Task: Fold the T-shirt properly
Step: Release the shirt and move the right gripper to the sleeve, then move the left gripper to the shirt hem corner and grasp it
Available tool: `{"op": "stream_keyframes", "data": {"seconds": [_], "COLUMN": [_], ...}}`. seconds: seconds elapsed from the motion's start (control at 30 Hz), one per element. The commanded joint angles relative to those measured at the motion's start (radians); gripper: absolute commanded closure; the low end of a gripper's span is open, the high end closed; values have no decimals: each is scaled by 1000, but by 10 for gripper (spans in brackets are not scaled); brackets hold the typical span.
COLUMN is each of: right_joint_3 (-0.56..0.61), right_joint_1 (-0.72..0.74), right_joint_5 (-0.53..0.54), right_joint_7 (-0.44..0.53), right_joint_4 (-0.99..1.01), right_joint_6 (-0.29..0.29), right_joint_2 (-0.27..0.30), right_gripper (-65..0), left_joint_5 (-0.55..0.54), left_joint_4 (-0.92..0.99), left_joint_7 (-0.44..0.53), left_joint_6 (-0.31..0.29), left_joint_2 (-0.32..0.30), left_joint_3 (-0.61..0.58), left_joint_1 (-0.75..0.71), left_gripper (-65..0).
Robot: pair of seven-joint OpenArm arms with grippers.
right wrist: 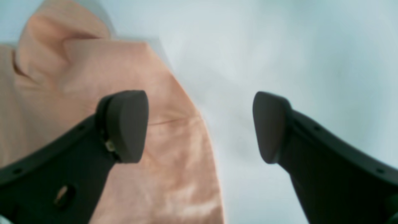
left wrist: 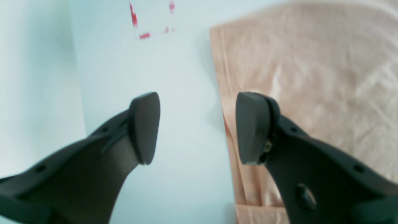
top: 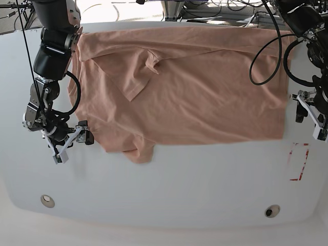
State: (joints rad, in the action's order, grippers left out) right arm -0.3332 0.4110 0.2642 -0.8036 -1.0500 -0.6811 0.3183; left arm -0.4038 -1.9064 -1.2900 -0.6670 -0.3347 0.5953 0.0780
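Observation:
The salmon-pink T-shirt (top: 195,92) lies spread wide across the white table (top: 179,179), with one sleeve folded in over the body at upper left and another sticking out at the lower left edge. My right gripper (top: 73,144) hovers open just off the shirt's left edge. In the right wrist view, my right gripper (right wrist: 199,127) has one finger above the T-shirt (right wrist: 168,174) and the other above bare table. My left gripper (top: 309,117) stands open beside the shirt's right edge. In the left wrist view, my left gripper (left wrist: 197,127) straddles the hem of the T-shirt (left wrist: 311,77) and holds nothing.
A red rectangle outline (top: 299,161) is marked on the table near the right edge; the same red rectangle outline (left wrist: 140,25) shows blurred in the left wrist view. Two round holes (top: 47,201) (top: 272,210) sit near the table's front edge. Cables (top: 266,46) hang at the back right.

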Motion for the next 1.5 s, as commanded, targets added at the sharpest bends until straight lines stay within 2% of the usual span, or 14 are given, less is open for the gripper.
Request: {"op": "stream_keyframes", "data": {"seconds": [0.0,0.17,0.3,0.63,0.93,1.07,1.17,1.37,1.43,1.47], "right_joint_3": [-2,-1,1,4,7,23,42,53,55,55], "right_joint_1": [32,36,30,10,10,12,12,12,12,12], "right_joint_5": [-19,-44,-42,-52,-53,-55,-55,-55,-55,-55], "right_joint_7": [68,120,126,123,123,123,128,128,128,126], "right_joint_4": [49,122,132,132,132,132,132,132,132,132], "right_joint_6": [-5,-5,-5,-7,-7,-7,-7,-5,-5,-7], "right_joint_2": [8,6,2,-83,-120,-130,-130,-130,-130,-129], "right_gripper": [-504,-504,-504,-503,-501,-488,-387,-57,0,0], "left_joint_5": [-2,1,3,6,6,23,46,85,98,104], "left_joint_4": [-17,-15,-15,52,285,407,514,695,752,775], "left_joint_7": [16,16,19,36,198,263,323,427,461,473], "left_joint_6": [6,6,6,8,11,62,97,129,137,138], "left_joint_2": [-16,-16,-16,-16,-28,-42,-42,-43,-42,-40], "left_joint_3": [1,1,-1,1,-1,-2,-2,-2,-2,-4], "left_joint_1": [41,62,65,98,151,190,234,306,331,340], "left_gripper": [-360,-358,-358,-358,-358,-358,-358,-358,-358,-358]}}
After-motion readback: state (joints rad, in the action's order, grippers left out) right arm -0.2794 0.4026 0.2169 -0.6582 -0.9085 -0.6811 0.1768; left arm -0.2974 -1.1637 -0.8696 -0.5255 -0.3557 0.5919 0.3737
